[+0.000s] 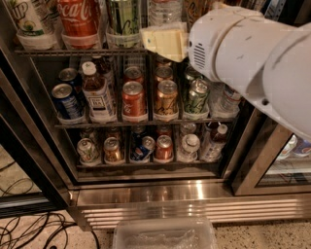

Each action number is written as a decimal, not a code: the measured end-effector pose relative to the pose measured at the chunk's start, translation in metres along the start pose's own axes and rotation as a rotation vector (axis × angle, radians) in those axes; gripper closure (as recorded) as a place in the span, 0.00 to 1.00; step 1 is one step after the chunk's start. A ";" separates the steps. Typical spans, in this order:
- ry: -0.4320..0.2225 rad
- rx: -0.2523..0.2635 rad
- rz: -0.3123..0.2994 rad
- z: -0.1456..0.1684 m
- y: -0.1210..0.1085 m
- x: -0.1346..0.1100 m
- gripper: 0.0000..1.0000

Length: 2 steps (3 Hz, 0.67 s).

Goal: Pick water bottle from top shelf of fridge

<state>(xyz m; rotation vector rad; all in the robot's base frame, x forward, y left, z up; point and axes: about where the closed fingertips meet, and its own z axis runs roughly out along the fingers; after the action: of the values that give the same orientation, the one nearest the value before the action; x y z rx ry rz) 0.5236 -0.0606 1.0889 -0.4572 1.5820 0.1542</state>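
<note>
The water bottle (165, 10) is clear and ribbed and stands on the top shelf (73, 50), a dark wire rack, between a green can (124, 17) and a tan can. Only its lower part shows; the top is cut off by the frame's edge. My gripper (164, 43), pale yellow, sits right in front of the bottle's base at the rack's front edge and hides it. My thick white arm (252, 53) comes in from the right. The fridge (170, 194) stands open with its shiny steel base below.
A red Coca-Cola can (77, 17) and a white can (29, 22) stand left on the top shelf. Lower racks hold short cans and a brown-drink bottle (95, 92). A glass door (272, 160) stands right, a clear plastic tub (164, 236) and cables (29, 228) on the floor.
</note>
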 end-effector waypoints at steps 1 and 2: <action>-0.015 -0.009 -0.009 0.006 0.012 -0.004 0.24; -0.020 0.011 -0.022 0.009 0.012 0.003 0.24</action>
<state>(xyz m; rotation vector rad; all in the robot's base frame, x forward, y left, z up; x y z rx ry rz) 0.5272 -0.0471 1.0832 -0.4634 1.5572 0.1332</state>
